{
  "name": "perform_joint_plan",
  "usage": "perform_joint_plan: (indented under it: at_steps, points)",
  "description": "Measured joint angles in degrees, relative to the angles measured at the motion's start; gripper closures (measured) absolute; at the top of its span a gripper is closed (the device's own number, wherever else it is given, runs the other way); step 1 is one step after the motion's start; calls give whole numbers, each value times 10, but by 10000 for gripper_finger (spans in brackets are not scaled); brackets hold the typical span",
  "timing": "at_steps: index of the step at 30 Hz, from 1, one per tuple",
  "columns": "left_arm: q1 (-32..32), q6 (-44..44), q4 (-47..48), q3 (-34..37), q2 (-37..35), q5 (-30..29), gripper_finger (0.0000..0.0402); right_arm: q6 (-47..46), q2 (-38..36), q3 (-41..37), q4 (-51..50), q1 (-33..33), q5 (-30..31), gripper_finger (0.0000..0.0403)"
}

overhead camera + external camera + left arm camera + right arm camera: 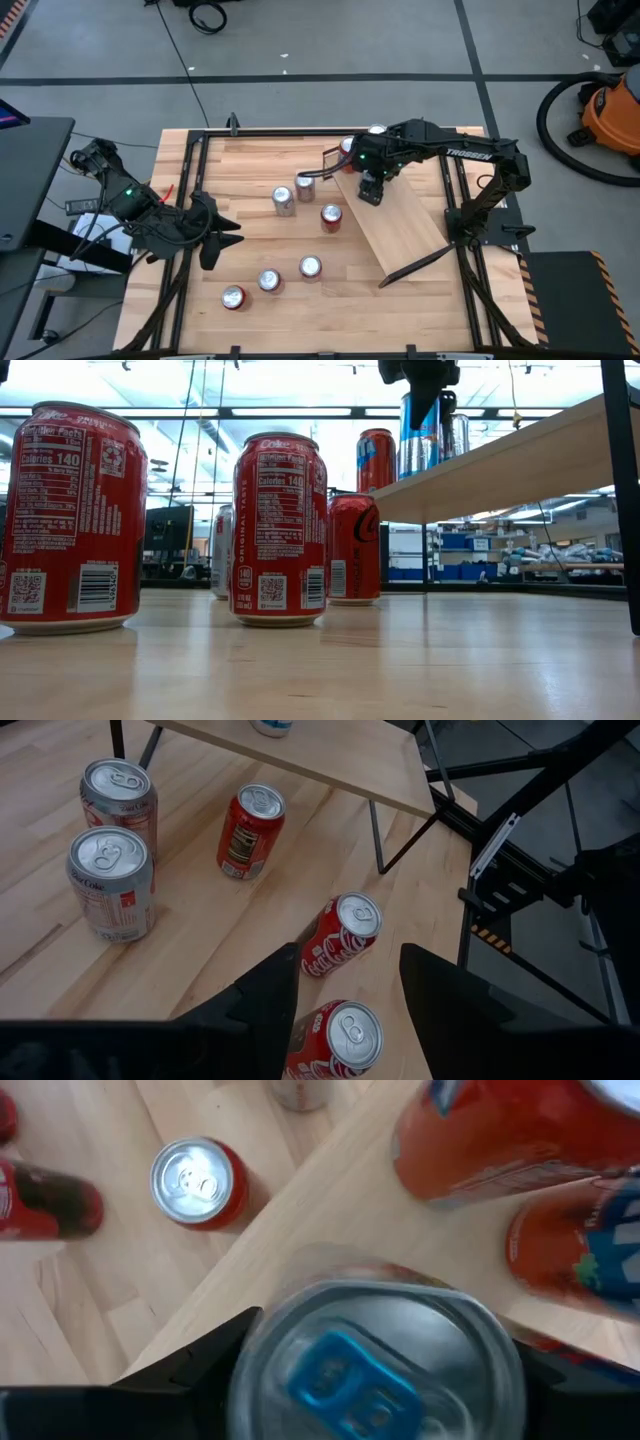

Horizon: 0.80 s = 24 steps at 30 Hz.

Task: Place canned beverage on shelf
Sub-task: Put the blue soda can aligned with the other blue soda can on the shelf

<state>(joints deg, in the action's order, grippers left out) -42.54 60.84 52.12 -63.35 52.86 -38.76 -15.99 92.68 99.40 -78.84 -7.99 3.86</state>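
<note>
I see my right gripper (371, 190) over the sloped light-wood shelf (405, 225), fingers straddling a silver blue-tabbed can (375, 1355); whether they actually grip it, I cannot tell.

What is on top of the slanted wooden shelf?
The shelf carries cans at its upper end: a silver can with a blue tab between the right gripper fingers, and orange cans beside it. The arm hides their exact number.

2 matte black jointed arms: the right arm (440, 150) carries white TROSSEN lettering, the left arm (150, 215) a green light, loose black cables, tapered fingers.
</note>
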Motion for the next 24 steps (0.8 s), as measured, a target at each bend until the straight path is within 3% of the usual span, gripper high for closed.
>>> perform_joint_plan:
  at_steps: [12,17,24]
  points:
    - [0,-2,0,0,0,0,216,166,0,54,-1,2,-5,52]
    - [0,-2,0,0,0,0,216,266,0,56,5,9,-5,49]
    - [0,1,0,0,0,0,216,322,0,56,1,12,-8,55]
